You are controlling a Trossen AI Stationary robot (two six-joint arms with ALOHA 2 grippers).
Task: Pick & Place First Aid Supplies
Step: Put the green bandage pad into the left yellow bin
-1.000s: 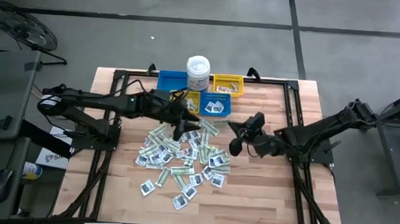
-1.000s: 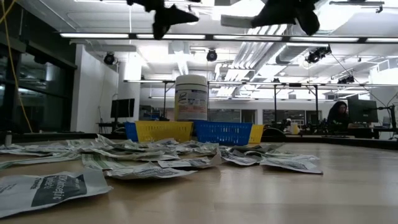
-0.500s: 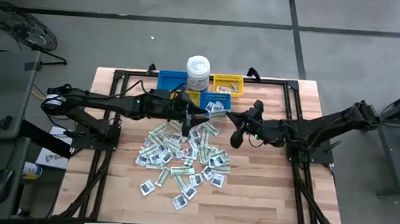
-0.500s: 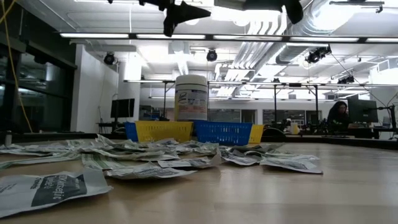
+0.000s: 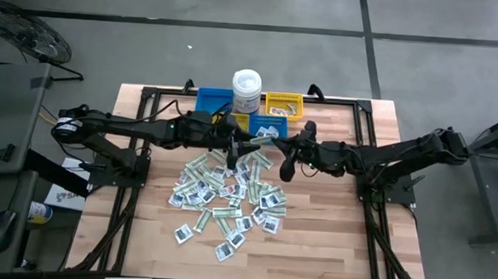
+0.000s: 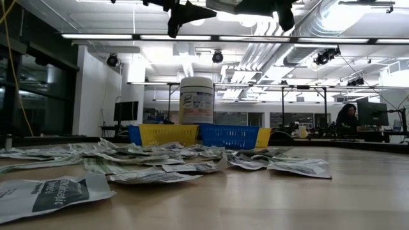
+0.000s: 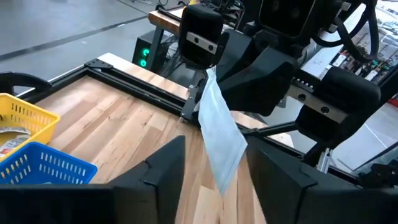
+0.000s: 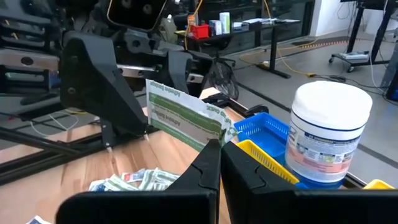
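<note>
Since the L tool (image 7: 216,144) hangs above the bench (image 5: 338,238) w/ its fingers apart, nothing is clamped in it yet; the left wrist view shows the lower end of one strip packet (image 7: 217,118) dangling into the gap between them, and I can't tell whether either finger touches it. That packet is the long pale green-and-white kind, up in the air over mid-bench, well clear of the heap of other packets (image 5: 225,194) spread on the wood below. Further right, the R tool (image 8: 221,146) is pinched together on one end of it, fingers closed flat on the paper, the rest sticking out free. Judging by looks, it's v. light, thin and floppy: it hangs w/ a slight twist, so it'll likely bend or swing rather than resist a push, and the paper face could slip if nipped only at a corner. Prob. the best hold for the L tool is across the flat faces, on the free lower part well away from the R fingers, closing squarely so the strip isn't creased or knocked sideways. Not fragile as such, but a hard squeeze may crumple whatever's inside. At the back edge stand the white tub (image 8: 326,134), blue bin (image 8: 267,124) and yellow bin (image 8: 267,158), near the handover spot.
</note>
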